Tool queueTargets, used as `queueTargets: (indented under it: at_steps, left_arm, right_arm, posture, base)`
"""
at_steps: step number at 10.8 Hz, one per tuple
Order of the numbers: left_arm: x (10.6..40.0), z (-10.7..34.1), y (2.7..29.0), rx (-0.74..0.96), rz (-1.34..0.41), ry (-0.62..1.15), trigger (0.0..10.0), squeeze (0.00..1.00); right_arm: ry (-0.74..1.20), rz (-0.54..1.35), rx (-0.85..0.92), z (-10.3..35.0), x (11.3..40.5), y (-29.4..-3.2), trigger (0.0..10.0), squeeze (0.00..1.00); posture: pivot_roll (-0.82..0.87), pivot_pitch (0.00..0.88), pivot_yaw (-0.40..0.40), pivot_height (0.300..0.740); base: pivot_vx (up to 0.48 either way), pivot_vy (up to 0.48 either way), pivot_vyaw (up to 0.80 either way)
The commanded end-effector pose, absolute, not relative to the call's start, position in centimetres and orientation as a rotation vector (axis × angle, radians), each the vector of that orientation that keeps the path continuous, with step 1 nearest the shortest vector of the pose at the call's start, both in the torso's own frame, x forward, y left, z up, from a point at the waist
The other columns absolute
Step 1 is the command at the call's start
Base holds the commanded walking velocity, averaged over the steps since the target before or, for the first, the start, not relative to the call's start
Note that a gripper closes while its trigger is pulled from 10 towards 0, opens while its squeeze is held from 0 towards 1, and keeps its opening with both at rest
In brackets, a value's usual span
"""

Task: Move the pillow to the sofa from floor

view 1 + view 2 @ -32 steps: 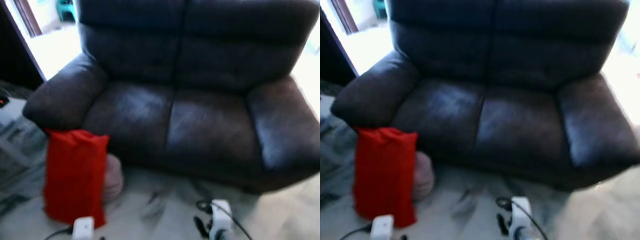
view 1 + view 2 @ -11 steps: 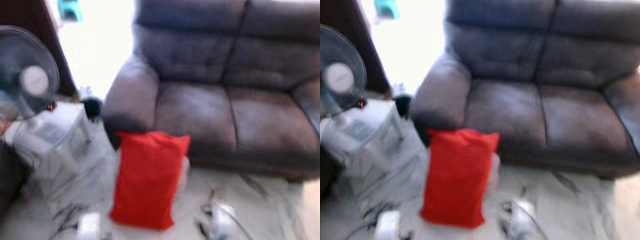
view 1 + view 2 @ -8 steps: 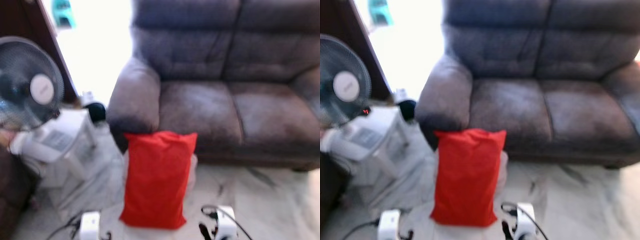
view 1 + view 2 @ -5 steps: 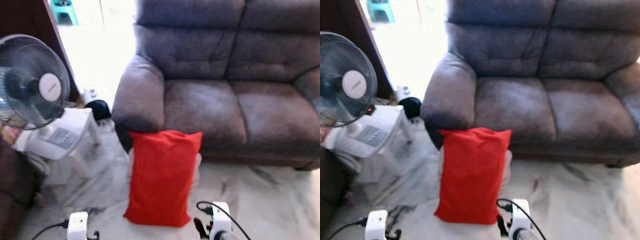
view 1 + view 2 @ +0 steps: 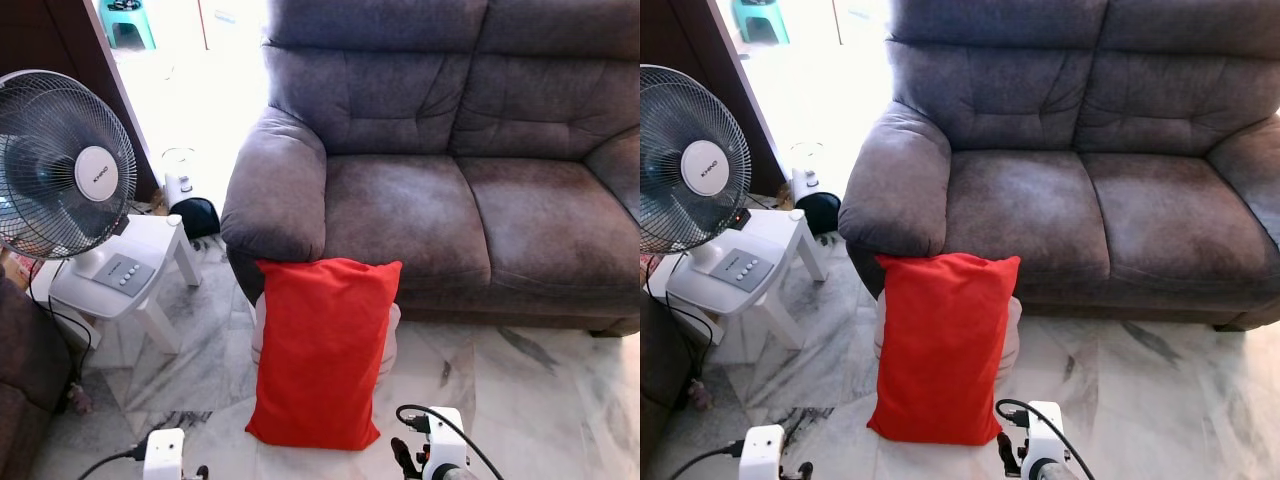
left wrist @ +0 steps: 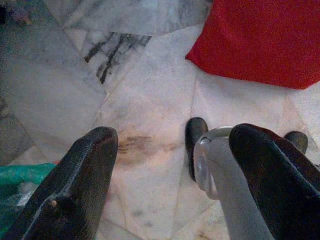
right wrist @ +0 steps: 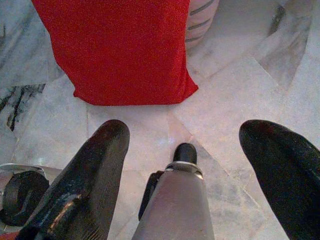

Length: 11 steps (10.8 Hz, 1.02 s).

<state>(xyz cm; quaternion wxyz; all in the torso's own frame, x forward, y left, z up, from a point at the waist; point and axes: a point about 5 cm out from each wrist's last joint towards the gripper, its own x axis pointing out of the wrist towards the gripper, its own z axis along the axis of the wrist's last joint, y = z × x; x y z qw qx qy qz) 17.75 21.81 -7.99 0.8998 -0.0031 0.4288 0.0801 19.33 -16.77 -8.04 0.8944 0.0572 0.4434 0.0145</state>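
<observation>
So: red fabric pillow [image 5: 322, 350], rectangular, stands upright on the marble floor [image 5: 520, 400], leaning against the grey suede sofa [image 5: 440, 190] at its armrest corner. Left gripper [image 6: 170, 165] and right gripper [image 7: 185, 150] both spread wide, empty.

The pillow [image 5: 322, 350] is matt red cloth. The sofa [image 5: 440, 170] wears soft, suede-like grey-brown fabric. The floor [image 5: 1140, 400] is glossy veined marble; the fan [image 5: 62, 165] has a wire grille on white plastic.
</observation>
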Motion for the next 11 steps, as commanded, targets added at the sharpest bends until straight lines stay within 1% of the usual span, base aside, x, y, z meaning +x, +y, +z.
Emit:
queueTargets:
  at_steps: [1, 5, 10, 11]
  left_arm:
    - [17.17, -8.32, 21.63, -0.005, 0.168, 0.91, 10.0, 0.0]
    - [17.38, -8.31, 21.16, -0.011, 0.165, 0.904, 10.0, 0.0]
    - [17.3, -8.33, 21.27, -0.009, 0.164, 0.907, 10.0, 0.0]
    - [17.27, -8.33, 21.33, -0.008, 0.163, 0.907, 10.0, 0.0]
  right_arm:
    - [0.925, 0.021, 0.125, -8.15, 19.11, -16.83, 10.0, 0.0]
    - [0.923, 0.025, 0.122, -8.1, 19.2, -16.87, 10.0, 0.0]
    - [0.927, 0.028, 0.12, -8.16, 19.09, -16.87, 10.0, 0.0]
    - [0.928, 0.029, 0.119, -8.17, 19.06, -16.86, 10.0, 0.0]
  posture:
    - [0.06, 0.101, -0.032, 0.704]
    - [0.06, 0.1, -0.035, 0.704]
    - [0.06, 0.1, -0.035, 0.704]
    - [0.06, 0.1, -0.035, 0.704]
  base:
    - [0.251, 0.0, 0.0]
    - [0.258, 0.0, 0.0]
    - [0.266, 0.0, 0.0]
    - [0.0, 0.0, 0.0]
